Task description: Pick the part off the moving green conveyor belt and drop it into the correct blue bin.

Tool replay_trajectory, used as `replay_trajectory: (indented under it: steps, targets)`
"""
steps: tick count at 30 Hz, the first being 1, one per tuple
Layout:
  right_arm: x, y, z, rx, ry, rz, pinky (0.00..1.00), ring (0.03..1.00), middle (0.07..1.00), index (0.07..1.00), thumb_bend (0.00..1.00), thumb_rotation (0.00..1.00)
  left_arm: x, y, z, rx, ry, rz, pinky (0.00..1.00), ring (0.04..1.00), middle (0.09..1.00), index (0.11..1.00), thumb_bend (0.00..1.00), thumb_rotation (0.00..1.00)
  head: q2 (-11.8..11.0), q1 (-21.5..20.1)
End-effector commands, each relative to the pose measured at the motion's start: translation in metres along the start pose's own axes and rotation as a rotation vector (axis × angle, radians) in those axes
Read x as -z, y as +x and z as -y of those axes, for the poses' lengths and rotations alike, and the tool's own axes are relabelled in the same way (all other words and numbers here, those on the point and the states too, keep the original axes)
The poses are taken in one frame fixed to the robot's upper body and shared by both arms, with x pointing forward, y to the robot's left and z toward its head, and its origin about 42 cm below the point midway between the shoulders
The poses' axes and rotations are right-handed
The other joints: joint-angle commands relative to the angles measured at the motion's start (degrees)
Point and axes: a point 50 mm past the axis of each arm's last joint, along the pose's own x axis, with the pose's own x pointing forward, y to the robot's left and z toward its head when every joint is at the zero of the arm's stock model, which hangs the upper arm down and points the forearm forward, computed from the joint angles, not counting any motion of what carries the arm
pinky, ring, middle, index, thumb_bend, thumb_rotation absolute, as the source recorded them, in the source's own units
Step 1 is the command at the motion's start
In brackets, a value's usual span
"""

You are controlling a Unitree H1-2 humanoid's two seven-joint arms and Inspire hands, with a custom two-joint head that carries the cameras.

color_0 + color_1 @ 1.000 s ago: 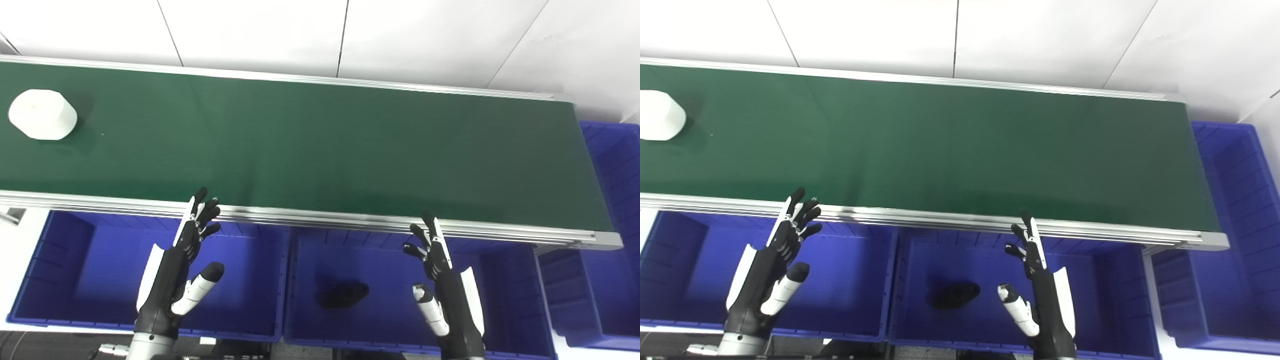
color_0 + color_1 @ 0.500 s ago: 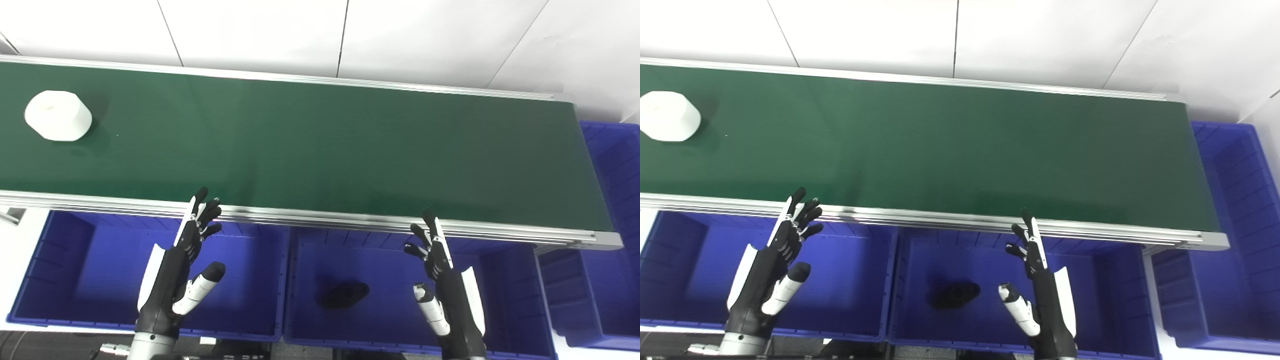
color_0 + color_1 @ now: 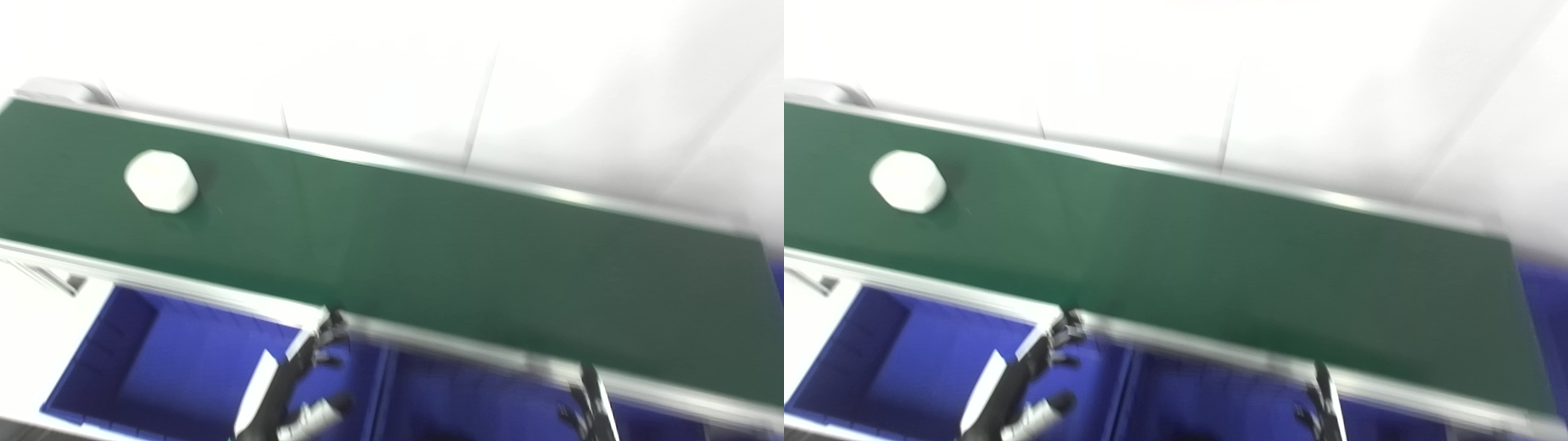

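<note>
White part [image 3: 161,189] is riding the belt [image 3: 429,257] at upper left, unpicked, while we are holding our left hand [image 3: 294,392] open and empty; right hand [image 3: 589,411] we cannot tell.

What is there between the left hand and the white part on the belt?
In both views, only bare green belt and its metal rail lie between the left hand and the white part. Nothing else stands on that stretch.
</note>
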Motion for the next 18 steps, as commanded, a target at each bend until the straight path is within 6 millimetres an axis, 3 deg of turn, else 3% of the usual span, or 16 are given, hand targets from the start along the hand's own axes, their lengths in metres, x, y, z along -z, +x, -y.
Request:
replay_trajectory:
  steps: [1,7,18]
  targets:
    - [-0.003,0.000,0.007,-0.010,-0.002,0.025,0.89,0.996,1.000,1.000,0.82,1.00,-0.005,0.001,0.003,-0.019,-0.011,0.045,0.62,0.794,0.865,0.876,0.70,0.80,-0.7,1.2]
    - [0.009,0.003,0.017,-0.019,0.014,0.028,0.92,1.000,1.000,1.000,0.82,1.00,-0.002,0.007,0.015,-0.028,0.004,0.053,0.58,0.778,0.846,0.847,0.74,0.77,-2.6,4.8]
    - [0.013,0.007,0.024,-0.041,0.003,0.047,0.99,1.000,1.000,1.000,0.84,1.00,-0.005,0.009,0.020,-0.023,-0.033,0.047,0.59,0.802,0.857,0.840,0.74,0.70,-1.9,7.5]
